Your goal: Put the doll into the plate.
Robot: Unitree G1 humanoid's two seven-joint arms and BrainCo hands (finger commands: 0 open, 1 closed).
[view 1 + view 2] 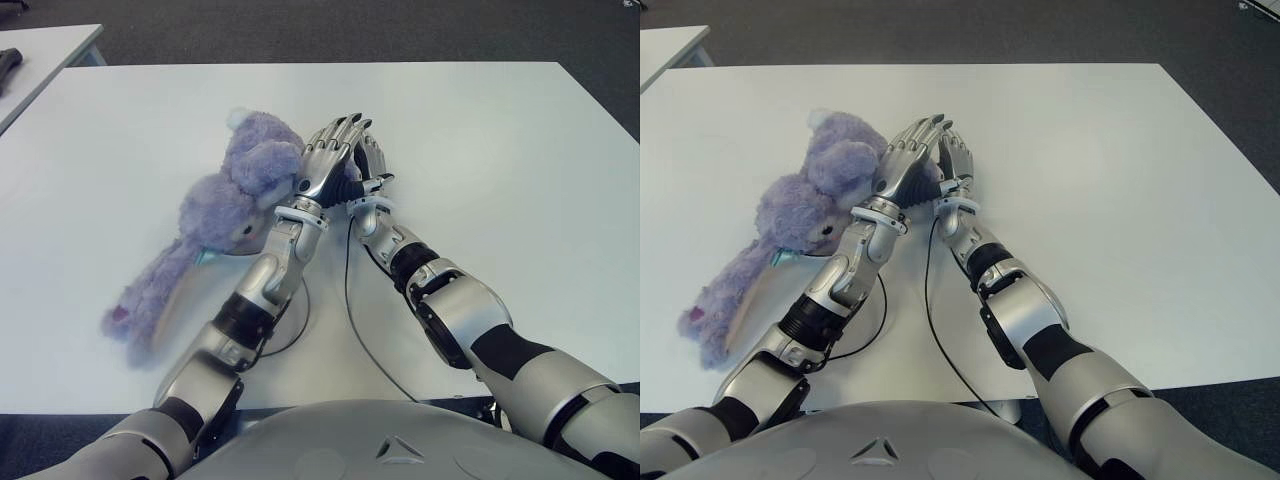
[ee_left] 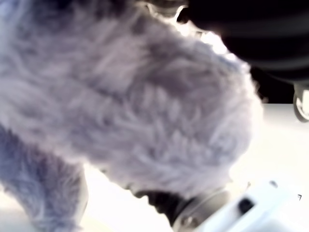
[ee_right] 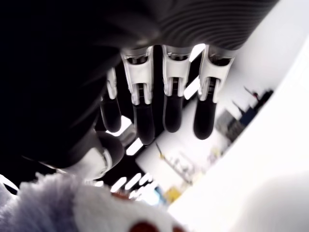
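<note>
A purple plush doll (image 1: 235, 200) lies on the white table (image 1: 500, 150), head toward the middle and long ears toward the front left edge. My left hand (image 1: 330, 150) stands with its fingers straight, its palm side against a leg of the doll. In the left wrist view the doll's fur (image 2: 135, 111) fills most of the frame. My right hand (image 1: 372, 160) is just to the right of the left hand, close against it, its fingers (image 3: 171, 111) straight too, with the doll's leg between the two hands. No plate shows in any view.
Black cables (image 1: 350, 300) run along the table under both forearms. A second white table (image 1: 40, 55) stands at the far left with a dark object (image 1: 8, 62) on it. Dark floor lies beyond the far edge.
</note>
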